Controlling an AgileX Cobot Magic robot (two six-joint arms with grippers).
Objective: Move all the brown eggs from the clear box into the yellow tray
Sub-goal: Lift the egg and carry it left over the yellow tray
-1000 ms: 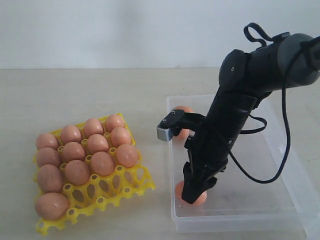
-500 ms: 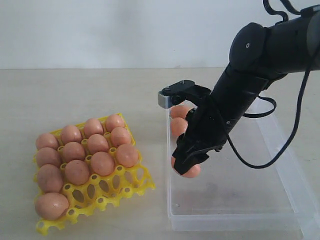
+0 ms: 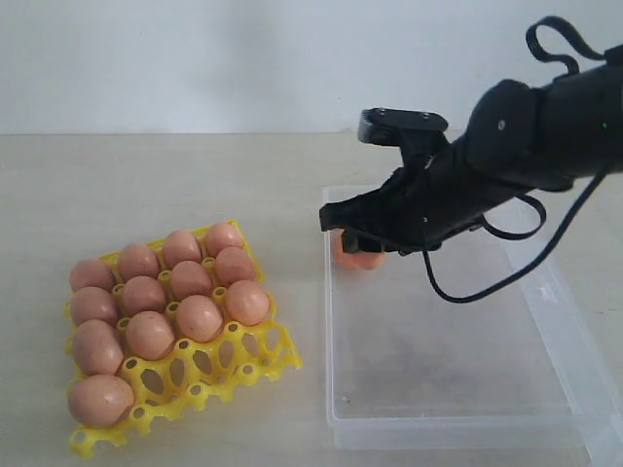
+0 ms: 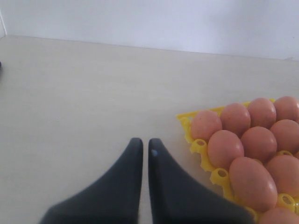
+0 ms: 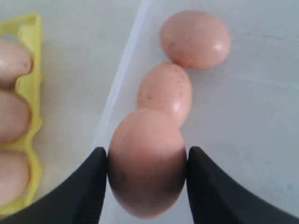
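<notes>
My right gripper [image 5: 147, 152] is shut on one brown egg [image 5: 147, 163], a finger pressed to each side. It hangs over the far left corner of the clear box [image 3: 458, 426]. Two more brown eggs [image 5: 166, 91] lie below it against the box's left wall [image 5: 125, 70]. In the exterior view the right gripper [image 3: 352, 233] hides most of this, and only orange egg [image 3: 355, 257] shows under it. Several eggs [image 3: 191, 280] fill the yellow tray [image 3: 243, 365] on the left. My left gripper [image 4: 145, 145] is shut and empty over bare table beside the tray's edge [image 4: 187, 122].
The tray's near rows have open cells [image 3: 200, 362]. A black cable [image 3: 487, 282] loops from the right arm over the box. The box's floor [image 3: 438, 341] is bare towards the near side. Light table [image 3: 195, 175] lies between tray and box.
The right gripper has lifted the egg from the box's near left part and carried it up and towards the far left corner, the arm swinging flatter. The tray's eggs have not moved.
</notes>
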